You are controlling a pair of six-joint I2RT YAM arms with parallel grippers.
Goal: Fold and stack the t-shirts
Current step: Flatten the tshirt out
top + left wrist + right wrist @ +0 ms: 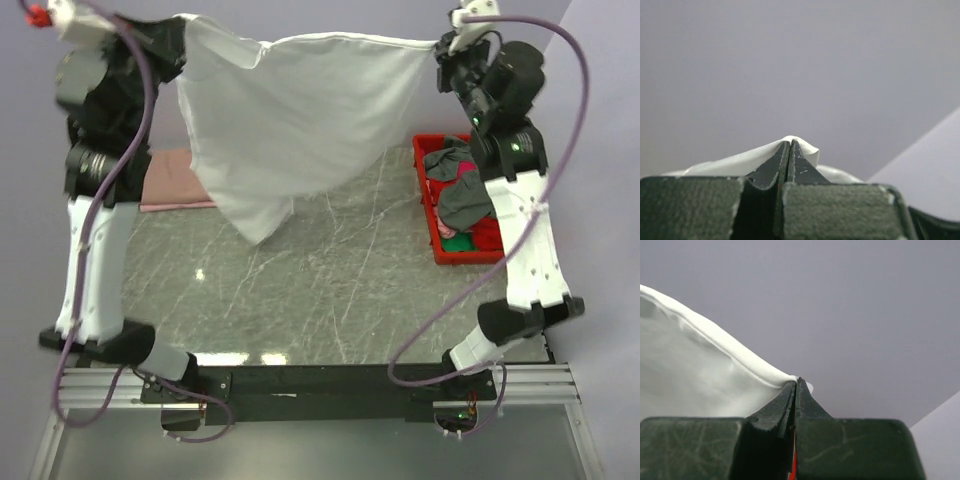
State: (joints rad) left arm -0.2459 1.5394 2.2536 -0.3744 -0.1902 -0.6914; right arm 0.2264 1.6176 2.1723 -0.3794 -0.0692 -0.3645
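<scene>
A plain white t-shirt (290, 120) hangs stretched high above the table between both arms, its lower part drooping to a point at mid-left. My left gripper (183, 28) is shut on its left top corner; the cloth (740, 161) folds over the closed fingertips (790, 143). My right gripper (441, 45) is shut on the right top corner, where the hemmed edge (725, 347) runs into the closed tips (795, 381). A salmon-pink t-shirt (170, 180) lies flat on the table at the left, partly hidden behind the left arm and the white one.
A red plastic bin (440, 235) stands at the table's right edge, under the right arm, holding crumpled grey, red and green clothes (462, 190). The marbled grey tabletop (320, 290) spreads below the hanging shirt. Purple cables loop beside both arms.
</scene>
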